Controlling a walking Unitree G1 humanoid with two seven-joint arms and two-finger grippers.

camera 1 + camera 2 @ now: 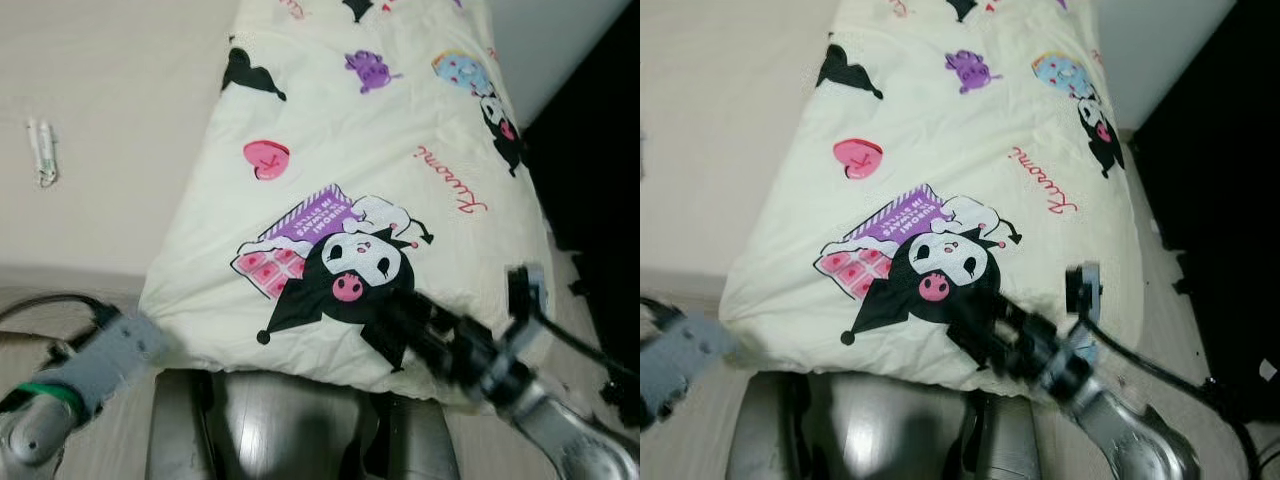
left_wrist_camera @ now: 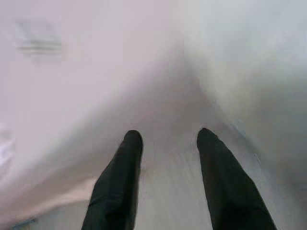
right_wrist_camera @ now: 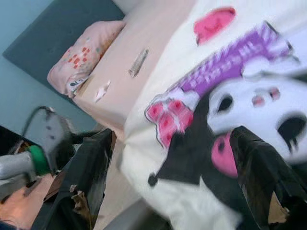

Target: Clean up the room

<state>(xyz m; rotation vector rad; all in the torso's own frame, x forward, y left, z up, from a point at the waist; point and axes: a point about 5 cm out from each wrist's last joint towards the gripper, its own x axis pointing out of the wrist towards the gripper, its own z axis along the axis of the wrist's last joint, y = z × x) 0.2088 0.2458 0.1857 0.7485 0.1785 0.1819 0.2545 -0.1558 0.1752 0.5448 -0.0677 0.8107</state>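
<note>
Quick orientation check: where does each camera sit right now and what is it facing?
Head stereo pair: looks down at the printed blanket on the bed; both arms show.
Left wrist: along the open left gripper, close to pale fabric.
Right wrist: along the open right gripper over the blanket's cartoon print, with a pillow beyond.
Shared: the blanket.

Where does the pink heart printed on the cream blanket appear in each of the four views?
Left eye view: pink heart, left of centre, above the cartoon character.
Right eye view: upper left, above the same character.
Left wrist view: not in it.
Right wrist view: top edge.
Shared landmark: the purple box print between heart and character.
</note>
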